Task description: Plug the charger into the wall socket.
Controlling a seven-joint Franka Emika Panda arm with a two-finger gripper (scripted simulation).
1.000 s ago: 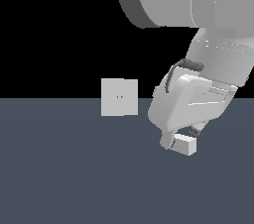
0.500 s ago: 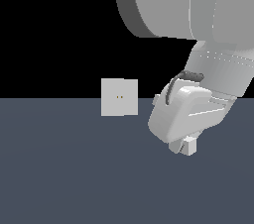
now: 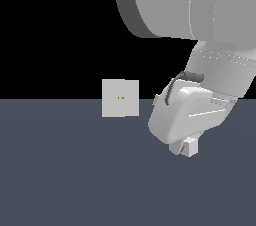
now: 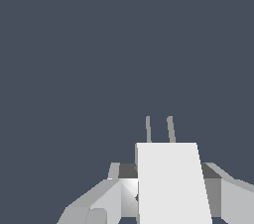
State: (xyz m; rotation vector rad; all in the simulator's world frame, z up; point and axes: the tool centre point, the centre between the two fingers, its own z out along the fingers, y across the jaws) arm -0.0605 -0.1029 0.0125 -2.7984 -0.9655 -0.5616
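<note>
The wall socket (image 3: 120, 98), a light-grey square plate with two tiny dark holes, stands upright at the far edge of the floor in the exterior view. The charger (image 3: 190, 146) is a small white block under my hand, to the exterior view's right of the socket and nearer the camera. In the wrist view the charger (image 4: 168, 183) sits between my fingers (image 4: 111, 193), with its two thin prongs (image 4: 170, 129) pointing away from the hand. My gripper (image 3: 182, 146) (image 4: 166, 178) is shut on it. The socket is out of the wrist view.
The dark blue-grey floor (image 3: 70, 175) spreads under everything, with black background behind the socket. My large grey arm (image 3: 200, 5) fills the upper part of the exterior view's right side.
My hand has tilted and come lower over the charger since one second ago. The charger stays at about the same spot. The socket has not moved.
</note>
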